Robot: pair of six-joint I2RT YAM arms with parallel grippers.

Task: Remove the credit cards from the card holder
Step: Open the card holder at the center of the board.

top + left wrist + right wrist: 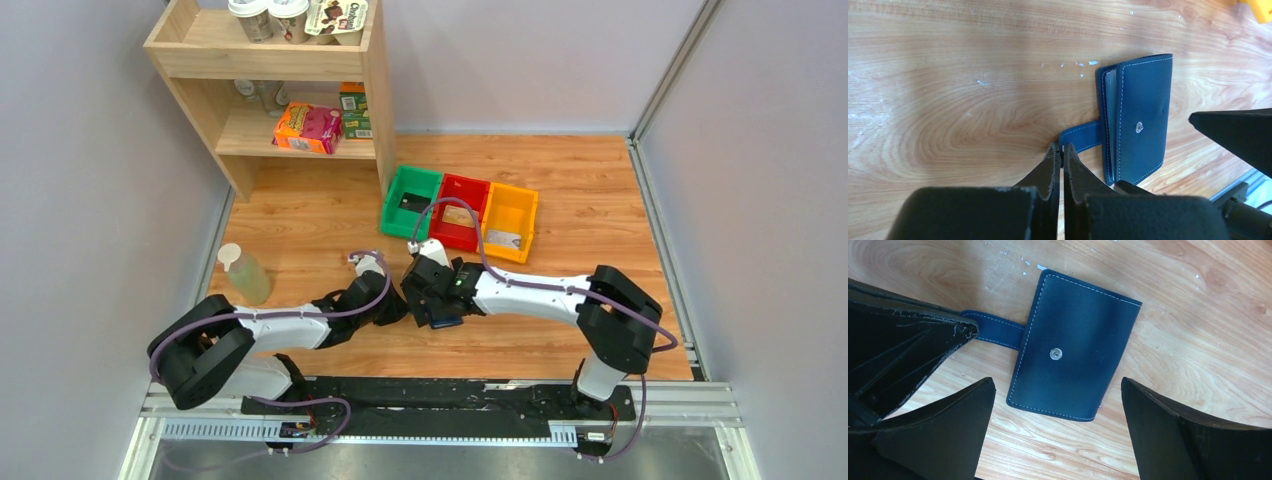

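The card holder [1075, 347] is a dark navy folding wallet lying shut on the wooden table, snap stud up, with its strap [998, 331] unfastened and sticking out sideways. It also shows in the left wrist view [1140, 120] and, mostly hidden, in the top view [447, 321]. My left gripper [1060, 146] is shut on the end of the strap [1083, 136]. My right gripper [1057, 381] is open and hovers above the holder, one finger on each side of it. Credit cards lie in the bins: a black one [412, 203], a tan one [458, 215] and a silver one [503, 238].
Green [390, 200], red [462, 189] and yellow [512, 198] bins stand in a row behind the grippers. A wooden shelf unit [200, 60] with boxes and cups is at the back left. A pale bottle [243, 272] stands behind the left arm.
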